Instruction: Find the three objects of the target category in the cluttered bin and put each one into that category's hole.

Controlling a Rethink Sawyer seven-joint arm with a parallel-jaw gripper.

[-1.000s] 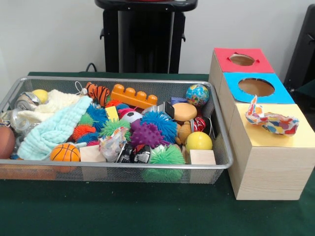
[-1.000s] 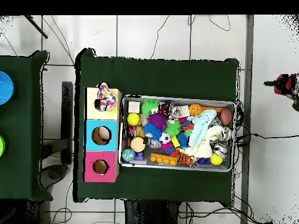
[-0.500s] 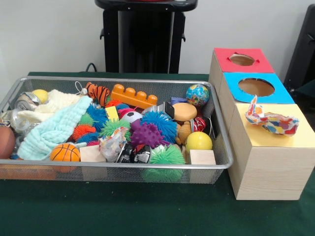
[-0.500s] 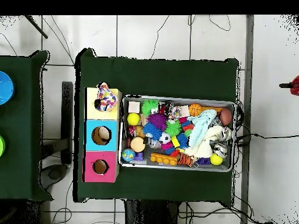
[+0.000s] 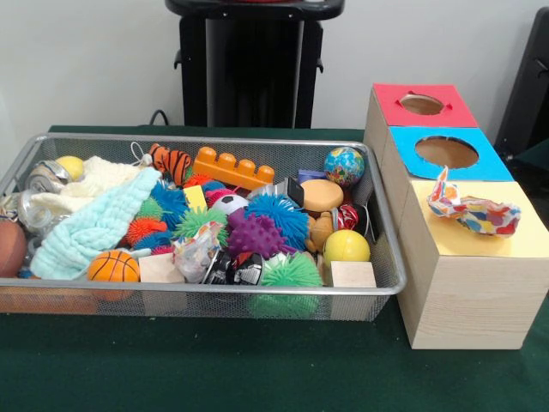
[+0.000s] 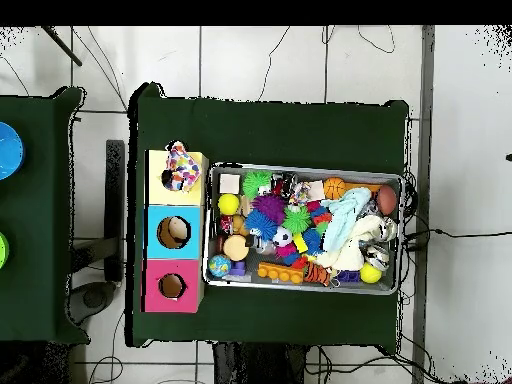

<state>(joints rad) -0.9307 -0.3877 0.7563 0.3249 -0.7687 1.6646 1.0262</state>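
Three box tops sit at my 3 o'clock in the front view: red (image 5: pixel 425 104), blue (image 5: pixel 446 153), yellow (image 5: pixel 480 225), a patterned cloth (image 5: pixel 473 211) covering the yellow one's hole. Wire bin (image 5: pixel 384 257) on the table (image 5: pixel 257 369) stays full. No arm visible; fingers' state unknown.

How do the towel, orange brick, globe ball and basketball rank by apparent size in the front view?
1. Towel
2. Orange brick
3. Basketball
4. Globe ball
The basketball sits nearer the camera, so the last two are unsure.
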